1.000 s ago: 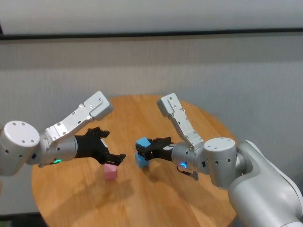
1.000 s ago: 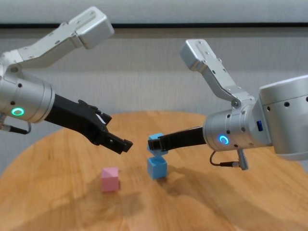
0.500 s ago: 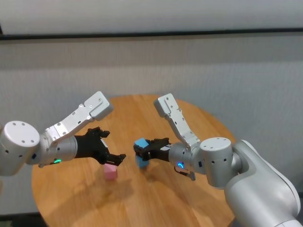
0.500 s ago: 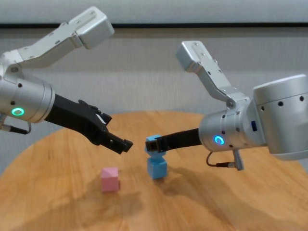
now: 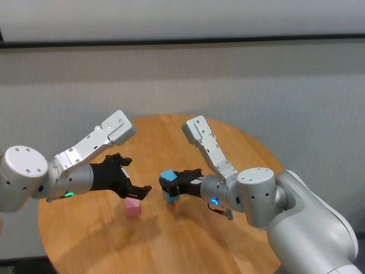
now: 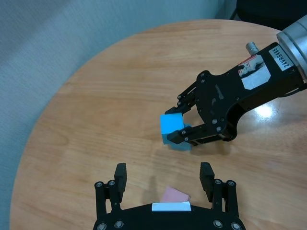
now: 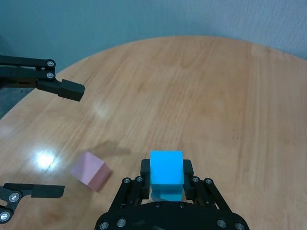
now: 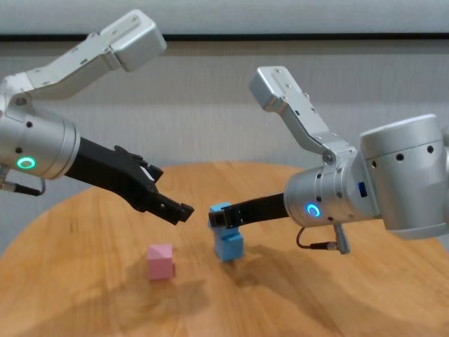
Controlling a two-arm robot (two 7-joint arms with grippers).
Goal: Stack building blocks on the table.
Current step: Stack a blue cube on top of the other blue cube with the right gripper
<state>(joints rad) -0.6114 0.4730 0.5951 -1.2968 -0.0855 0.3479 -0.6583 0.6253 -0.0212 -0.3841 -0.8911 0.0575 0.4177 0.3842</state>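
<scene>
Probably a lab, round wooden table point(image 5: 228, 240), plain grey wall point(image 5: 256, 80)

On the round wood-grain table point(image 5: 228, 142), one light blue cube point(image 8: 229, 246) stands flat, a second light blue cube point(image 8: 220, 212) sits just above it, slightly offset, and the pink cube point(image 8: 160, 261) lies near its left.

Both arms are silver-grey, built from fat rounded joints and boxy white link covers, each ending in a black left hand point(image 8: 163, 199) or right hand point(image 8: 223, 217) studded with small screws. A glowing ring marks each forearm, green on the left and blue on the right. The right forearm also carries a thin looped cable and a white label.
</scene>
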